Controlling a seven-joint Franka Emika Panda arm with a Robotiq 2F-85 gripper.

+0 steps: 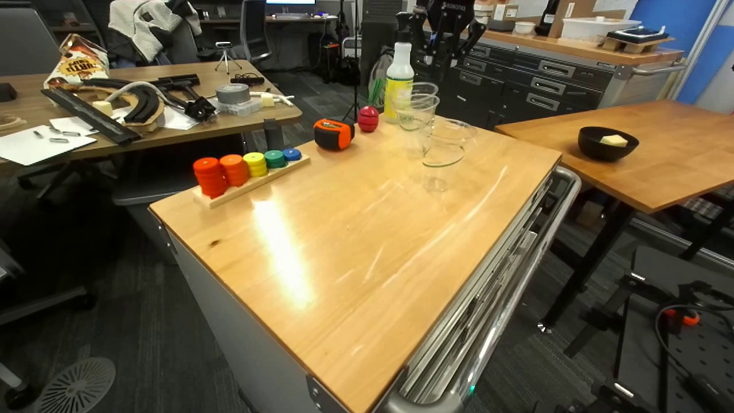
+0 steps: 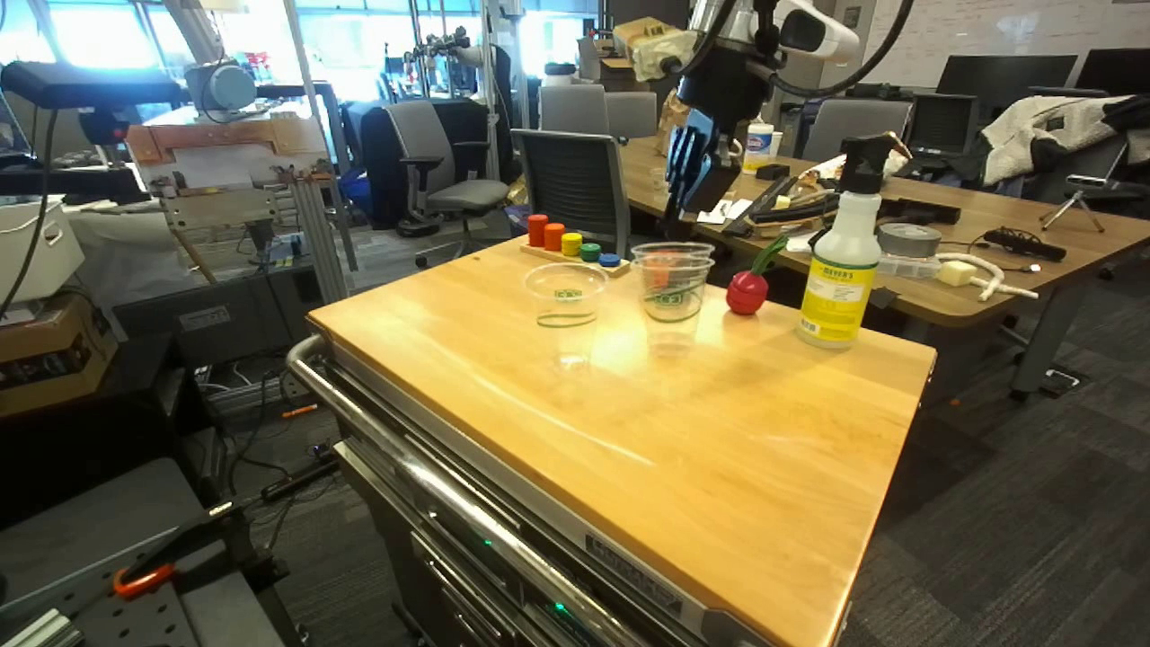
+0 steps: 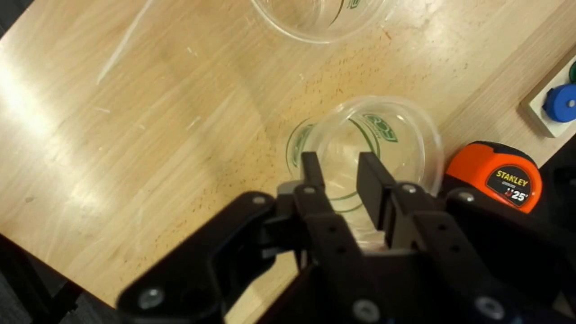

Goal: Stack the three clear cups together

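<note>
In the wrist view, the wooden tabletop (image 3: 112, 135) fills the left of the frame, and a lone clear cup (image 3: 317, 27) is cut by the top edge near the middle. The gripper (image 3: 340, 164) shows at bottom centre, released, its two fingers standing apart with clear plastic visible through the gap. Just right of centre are two nested clear cups (image 3: 396, 144), then an orange and black tape measure (image 3: 499, 175), and at the right edge a blue disc (image 3: 560, 104) on a pale base (image 3: 546, 125). In an exterior view the lone clear cup stands upright in mid-frame, near but apart from the two nested clear cups, whose rims sit one just above the other; the gripper hangs over them at upper centre, and further right stand a red ball (image 2: 747, 293) with green leaves and a yellow-labelled spray bottle (image 2: 842, 279)
</note>
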